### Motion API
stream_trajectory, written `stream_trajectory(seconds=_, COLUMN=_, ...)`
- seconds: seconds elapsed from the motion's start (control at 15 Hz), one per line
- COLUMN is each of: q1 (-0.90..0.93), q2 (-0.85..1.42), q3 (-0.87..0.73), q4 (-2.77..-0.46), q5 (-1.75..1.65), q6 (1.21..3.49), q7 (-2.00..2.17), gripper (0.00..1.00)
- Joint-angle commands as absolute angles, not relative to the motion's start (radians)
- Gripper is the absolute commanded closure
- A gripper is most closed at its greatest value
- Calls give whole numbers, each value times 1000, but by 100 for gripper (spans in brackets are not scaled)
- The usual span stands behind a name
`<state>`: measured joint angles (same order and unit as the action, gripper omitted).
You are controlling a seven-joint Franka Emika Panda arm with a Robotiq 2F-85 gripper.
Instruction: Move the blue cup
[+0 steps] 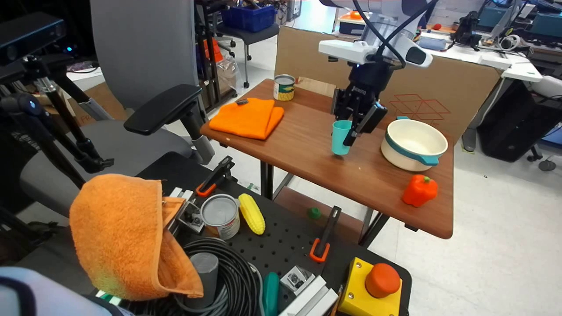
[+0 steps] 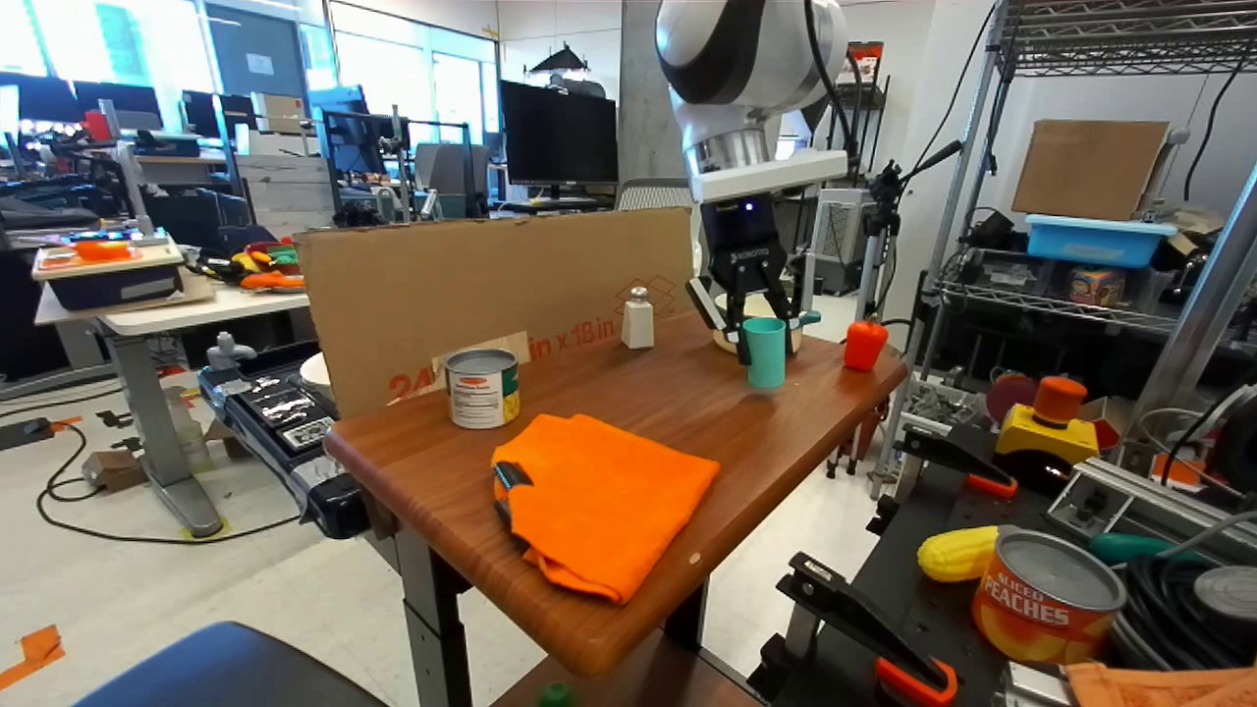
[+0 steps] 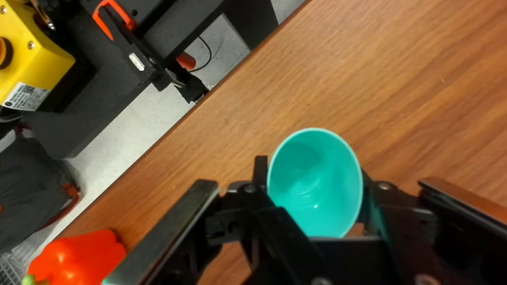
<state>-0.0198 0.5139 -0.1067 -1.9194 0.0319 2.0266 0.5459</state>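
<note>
The blue cup [image 1: 340, 137] is a small teal tapered cup, upright over the brown table [image 1: 303, 136]. In an exterior view it stands in front of the white pot [image 2: 732, 339]. In the wrist view I look into the cup [image 3: 315, 182], which looks empty. My gripper [image 3: 313, 176] has one finger against each side of the cup, with no visible gap, so it is shut on it. The gripper also shows in an exterior view [image 2: 766, 353], pointing down. I cannot tell whether the cup's base touches the table.
An orange cloth [image 2: 609, 491] and a can [image 2: 482, 388] lie toward one table end. A white bottle [image 2: 638, 319] stands near the cardboard wall [image 2: 491, 285]. The pot with teal band [image 1: 412, 145] and a red pepper [image 1: 420, 190] are at the other end. A black cart [image 1: 281, 250] adjoins.
</note>
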Motion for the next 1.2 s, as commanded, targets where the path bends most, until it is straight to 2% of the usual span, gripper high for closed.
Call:
stream_trajectory(seconds=0.0, q1=-28, q2=562, q3=-116, q4=-1859, q5=85, q6=2034, q7=542, gripper=79)
stream_trajectory(seconds=0.13, q1=-27, q2=571, q3=-122, q4=-1855, q5=86, q6=2058, q7=543, gripper=79)
stream_trajectory(seconds=0.2, q1=-26, q2=578, q3=-126, q4=-1854, q5=88, q6=2069, q7=545, gripper=58)
stream_trajectory(seconds=0.27, q1=-26, q2=582, q3=-129, q4=-1852, q5=89, q6=2077, q7=546, gripper=29)
stream_trajectory(seconds=0.33, q1=-25, q2=585, q3=-132, q4=-1853, q5=88, q6=2086, q7=549, gripper=27)
stream_trajectory(seconds=0.6, q1=-30, q2=573, q3=-137, q4=-1842, q5=97, q6=2043, q7=551, gripper=1)
stream_trajectory(seconds=0.8, q1=-29, q2=465, q3=-131, q4=-1889, q5=92, q6=1958, q7=507, gripper=0)
stream_trajectory(seconds=1.13, q1=36, q2=196, q3=-100, q4=-2057, q5=5, q6=1957, q7=439, gripper=0)
